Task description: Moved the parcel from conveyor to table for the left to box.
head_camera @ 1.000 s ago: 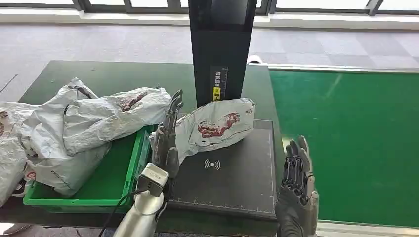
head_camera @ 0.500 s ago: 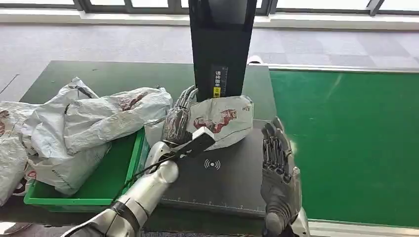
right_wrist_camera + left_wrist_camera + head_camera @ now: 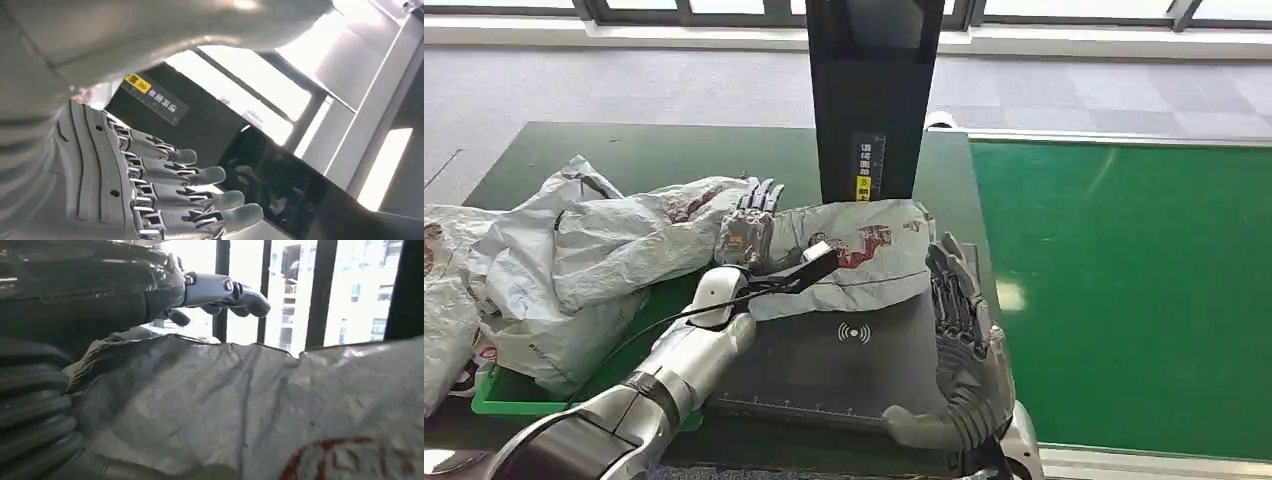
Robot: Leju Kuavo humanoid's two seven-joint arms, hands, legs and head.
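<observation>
Head view: crumpled white plastic mailer parcel w/ red print lies on the dark grey scanner pad w/ wireless icon, at the pad's 12 o'clock edge, right in front of the tall black scanner post w/ yellow label. Parcel's left end hangs off the pad toward 9 o'clock, reaching the green plastic bin.

Left hand sits at the parcel's 9 o'clock end, fingers straight and apart, lying against the parcel's top/back edge; whether it actually grips the bag, can't tell. Left wrist view: left hand fingers stretch out over the wrinkled parcel, thumb side visible in front of the bag.

Right hand stands on edge at the parcel's 4 o'clock, fingers straight and slightly spread, holding nothing; fingertips just beside the parcel's right end, contact unclear. Right wrist view: right hand fingers extended side by side, black post beyond them.

Bin at 9 o'clock of the pad is heaped w/ more crumpled white mailer bags, spilling over its rim. Green conveyor belt at 3 o'clock. All on a dark green table; grey carpet floor behind.
</observation>
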